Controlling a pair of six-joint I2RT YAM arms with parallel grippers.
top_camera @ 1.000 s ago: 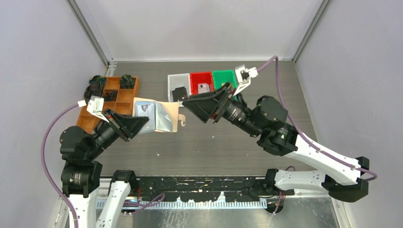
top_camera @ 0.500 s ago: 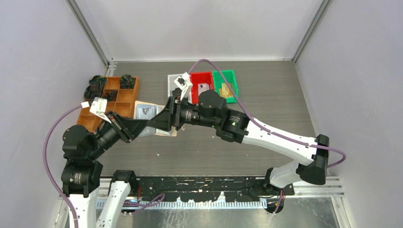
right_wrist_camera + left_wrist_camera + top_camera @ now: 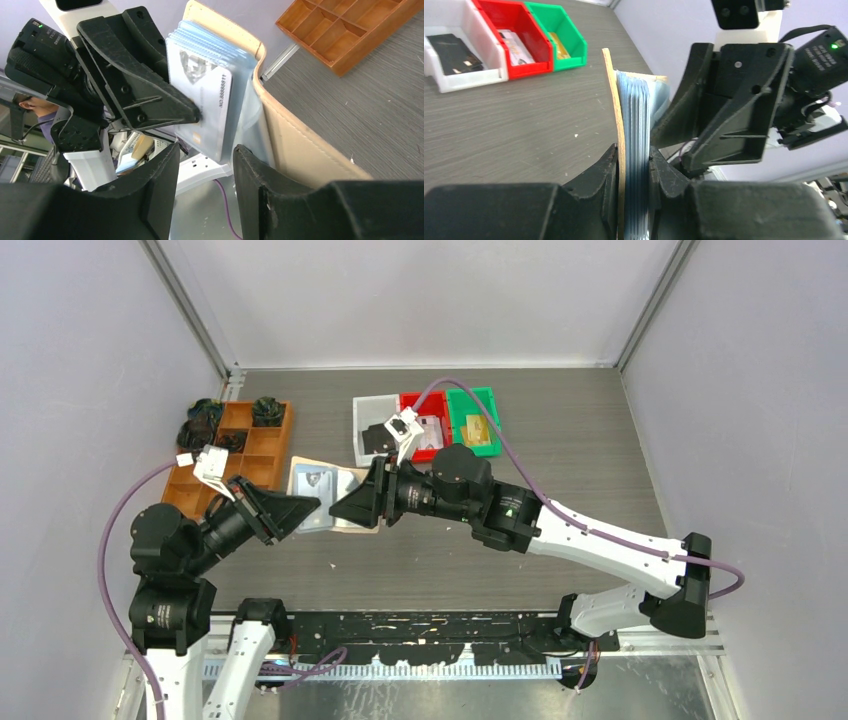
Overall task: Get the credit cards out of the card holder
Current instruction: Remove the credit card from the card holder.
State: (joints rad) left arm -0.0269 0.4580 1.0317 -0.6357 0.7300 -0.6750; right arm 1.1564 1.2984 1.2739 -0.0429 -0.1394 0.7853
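Right arm swings off the bins at the back, and the right gripper [image 3: 345,508] now sits at the free end of the card holder [image 3: 340,485]; 1 s ago it was higher up and further right. Left arm barely shifts. The holder is off the table, held between the 2 arms, w/ the left gripper [image 3: 634,167] pinching its near end, tan cover and sleeves squeezed together between the jaws. Right gripper jaws are spread and straddle the bottom corner of the front card [image 3: 200,100], w/ a gap showing on both sides, so no grip yet as far as the right wrist view shows. Progress, judged: early to mid. A thick stack of credit cards [image 3: 636,120] is still in the sleeves, at least 6 edges showing. A pale card-like item lies in the red bin [image 3: 425,402], but can't tell if it came from this holder. Left to do: close on the front card, slide it out, drop it, repeat for the rest. Looks: the holder is tan, leather-like, its cover bowed outward in a curve. The sleeves are clear w/ a blue-grey tint, fanned slightly. The front card is pale w/ a dark emblem and a printed no. down 1 edge, and sits in its sleeve.
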